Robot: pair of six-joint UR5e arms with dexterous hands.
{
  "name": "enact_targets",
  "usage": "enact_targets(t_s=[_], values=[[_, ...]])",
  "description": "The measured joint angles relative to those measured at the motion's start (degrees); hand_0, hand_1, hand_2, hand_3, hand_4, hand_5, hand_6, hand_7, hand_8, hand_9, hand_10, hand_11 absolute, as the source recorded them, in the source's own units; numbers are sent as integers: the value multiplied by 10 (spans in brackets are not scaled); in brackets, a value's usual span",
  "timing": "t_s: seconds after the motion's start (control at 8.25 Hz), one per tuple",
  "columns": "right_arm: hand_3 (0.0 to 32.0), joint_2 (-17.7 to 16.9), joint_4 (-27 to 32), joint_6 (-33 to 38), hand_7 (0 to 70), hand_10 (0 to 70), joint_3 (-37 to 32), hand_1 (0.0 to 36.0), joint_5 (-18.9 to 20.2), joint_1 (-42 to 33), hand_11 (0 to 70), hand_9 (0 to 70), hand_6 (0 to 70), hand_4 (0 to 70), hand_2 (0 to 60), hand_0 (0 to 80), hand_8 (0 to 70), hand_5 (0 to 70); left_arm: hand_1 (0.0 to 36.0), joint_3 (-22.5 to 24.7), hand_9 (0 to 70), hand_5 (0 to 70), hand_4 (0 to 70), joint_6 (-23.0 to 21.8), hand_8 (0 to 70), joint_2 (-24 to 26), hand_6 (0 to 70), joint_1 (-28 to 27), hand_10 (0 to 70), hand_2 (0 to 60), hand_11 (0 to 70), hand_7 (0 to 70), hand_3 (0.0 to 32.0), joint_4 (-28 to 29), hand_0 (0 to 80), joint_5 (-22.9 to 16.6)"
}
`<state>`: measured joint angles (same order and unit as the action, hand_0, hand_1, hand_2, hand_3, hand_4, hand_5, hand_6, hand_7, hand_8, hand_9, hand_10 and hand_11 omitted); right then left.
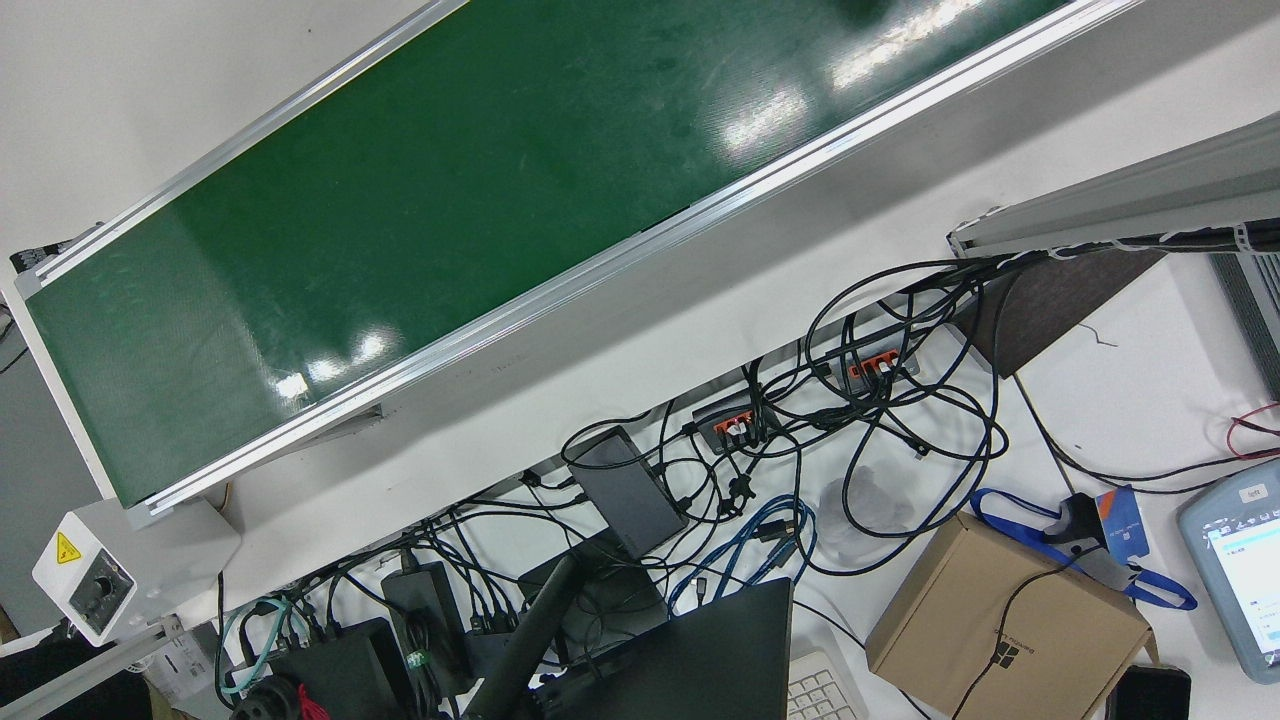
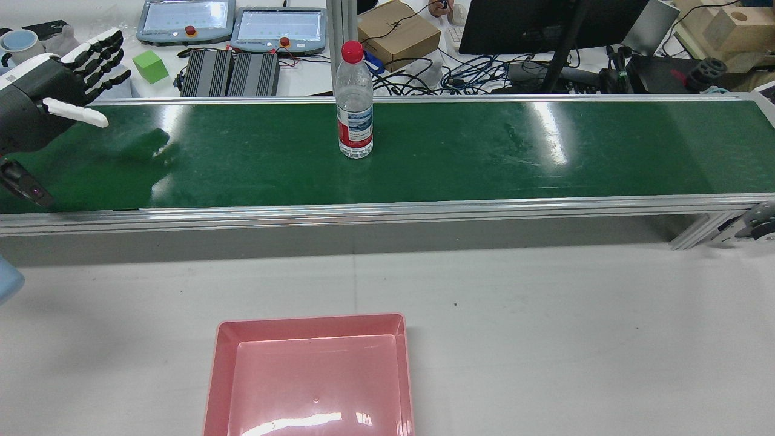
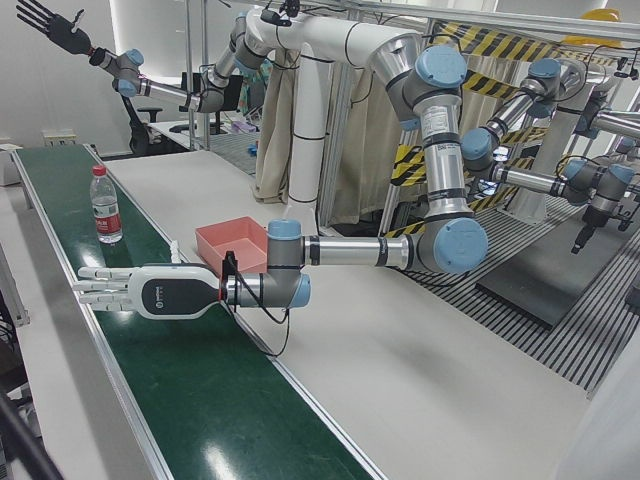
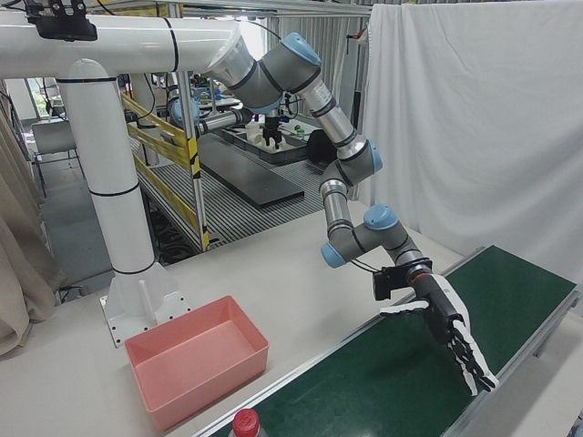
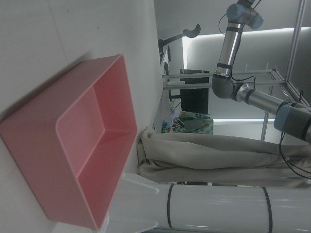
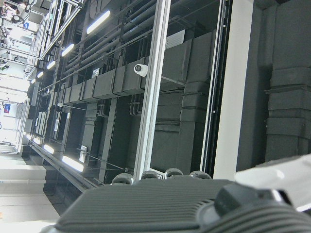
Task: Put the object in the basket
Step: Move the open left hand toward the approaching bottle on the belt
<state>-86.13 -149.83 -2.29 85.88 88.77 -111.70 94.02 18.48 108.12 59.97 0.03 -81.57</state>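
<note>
A clear water bottle [image 2: 355,103] with a red cap and red label stands upright mid-belt on the green conveyor [image 2: 484,151]; the left-front view shows the bottle [image 3: 105,205] too, and its cap [image 4: 246,423] shows in the right-front view. My left hand [image 2: 60,79] hovers open over the belt's left end, fingers stretched flat, well apart from the bottle; the same left hand [image 3: 135,290] [image 4: 451,337] shows in both corner views. My right hand [image 3: 48,25] is raised high, fingers spread, holding nothing. The empty pink basket [image 2: 309,321] [image 3: 240,232] [image 4: 196,360] [image 5: 92,145] sits on the white table.
Beyond the belt lie teach pendants [image 2: 278,27], a green cube [image 2: 149,66], a cardboard box [image 2: 396,33], a monitor and tangled cables [image 1: 850,430]. The white table [image 2: 545,333] lies between belt and basket. A white pedestal column [image 4: 114,182] stands behind the basket.
</note>
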Motion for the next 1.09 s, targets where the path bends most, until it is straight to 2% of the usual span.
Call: enact_targets(t_s=[0.12,0.24,0.61,0.85,1.09], values=[[0,0,0,0,0,0,0,0,0,0,0,0,0,0,0,0,0,0,179,3,3,81,0,0,4,2,3,-1,47,0,94,0,0,-4,572,10],[0,0,0,0,0,0,1,0,0,-1,0,0,0,0,0,0,0,0,190,6,2,78,0,0,3,2,0,-1,39,0,84,0,0,-6,583,18],[0,0,0,0,0,0,1,0,0,-1,0,0,0,0,0,0,0,0,160,34,8,72,0,14,9,-5,0,-4,38,0,79,0,0,-29,560,24],[0,0,0,0,0,0,1,0,0,-1,0,0,0,0,0,0,0,0,153,48,8,70,0,26,6,-6,0,-18,44,0,88,0,0,-44,551,25],[0,0,0,0,0,0,1,0,0,-1,0,0,0,0,0,0,0,0,152,53,8,72,0,41,0,-2,0,-27,34,0,73,0,0,-51,544,44]])
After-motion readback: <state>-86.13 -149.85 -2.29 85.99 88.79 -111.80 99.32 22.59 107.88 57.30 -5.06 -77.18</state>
